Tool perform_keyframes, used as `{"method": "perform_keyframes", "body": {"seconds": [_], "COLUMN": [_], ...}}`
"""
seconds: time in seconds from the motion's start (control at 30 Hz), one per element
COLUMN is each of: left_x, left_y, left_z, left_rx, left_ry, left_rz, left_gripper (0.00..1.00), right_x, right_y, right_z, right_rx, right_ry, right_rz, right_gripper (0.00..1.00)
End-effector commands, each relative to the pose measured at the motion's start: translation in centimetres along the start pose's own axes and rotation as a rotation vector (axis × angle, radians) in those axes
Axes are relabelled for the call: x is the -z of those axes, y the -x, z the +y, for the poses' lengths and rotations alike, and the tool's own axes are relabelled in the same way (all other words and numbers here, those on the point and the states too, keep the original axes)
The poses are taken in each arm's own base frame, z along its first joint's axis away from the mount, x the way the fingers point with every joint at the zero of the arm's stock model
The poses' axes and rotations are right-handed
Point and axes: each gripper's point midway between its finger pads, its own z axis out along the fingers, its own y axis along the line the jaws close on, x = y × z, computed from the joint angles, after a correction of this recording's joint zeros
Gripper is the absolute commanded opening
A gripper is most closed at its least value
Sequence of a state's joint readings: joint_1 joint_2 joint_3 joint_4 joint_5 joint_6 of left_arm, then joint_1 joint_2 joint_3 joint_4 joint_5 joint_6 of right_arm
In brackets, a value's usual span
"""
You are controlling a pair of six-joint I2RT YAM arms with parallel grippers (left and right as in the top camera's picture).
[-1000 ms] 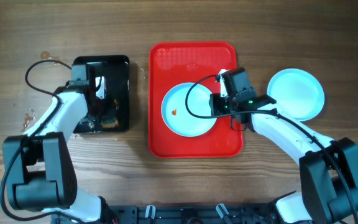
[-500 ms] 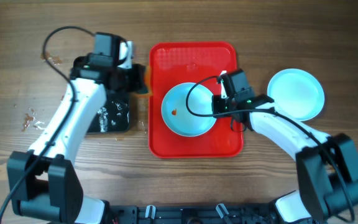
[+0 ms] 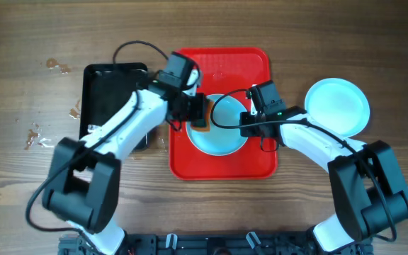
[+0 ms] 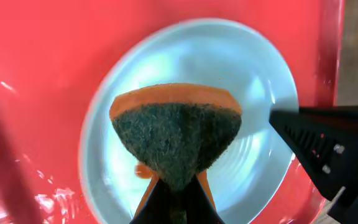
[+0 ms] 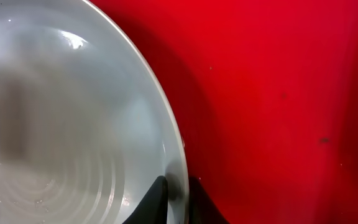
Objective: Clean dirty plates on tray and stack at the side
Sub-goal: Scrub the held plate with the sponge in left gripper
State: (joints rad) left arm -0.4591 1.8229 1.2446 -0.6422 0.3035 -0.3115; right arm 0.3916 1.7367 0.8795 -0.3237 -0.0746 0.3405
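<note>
A pale blue plate (image 3: 222, 134) lies on the red tray (image 3: 222, 164). My left gripper (image 3: 198, 113) is shut on an orange sponge with a dark scrub face (image 4: 176, 134) and holds it over the plate (image 4: 253, 74), with a small orange smear (image 4: 143, 170) beside the sponge. My right gripper (image 3: 245, 126) is shut on the plate's right rim (image 5: 178, 180), one finger inside and one outside. A second pale blue plate (image 3: 337, 106) lies on the table right of the tray. A third plate is not visible.
A glossy black tray (image 3: 108, 92) lies left of the red tray. Small wet marks and crumbs (image 3: 37, 134) dot the wooden table at the far left. My right arm's black body (image 4: 328, 149) crosses the left wrist view.
My left arm has swung from the black tray to the right with the sponge, and now holds it over the plate. My right gripper has come down and closed on the plate's rim.
</note>
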Motion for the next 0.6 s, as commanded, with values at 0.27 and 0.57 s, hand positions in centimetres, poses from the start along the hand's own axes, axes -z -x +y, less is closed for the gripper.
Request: {"method": "perform_keyframes", "body": {"seconds": [0.27, 0.57], "left_x": [-5.6, -6.6], "left_y": [-1.7, -2.9], "left_z": [-0.5, 8.0], "left_rx": [0.088, 0.093], "left_ry": [-0.003, 0.424], "left_rz": [0.095, 0.088], "left_gripper": [0.04, 0.04], "right_x": [-1.2, -1.2], "right_y": [-1.6, -2.1], "right_z": [-0.7, -0.8], "right_rx": [-0.019, -0.02], "right_ry": [-0.015, -0.021], "right_rz": [0.062, 0.079], "right_gripper": [0.12, 0.09]}}
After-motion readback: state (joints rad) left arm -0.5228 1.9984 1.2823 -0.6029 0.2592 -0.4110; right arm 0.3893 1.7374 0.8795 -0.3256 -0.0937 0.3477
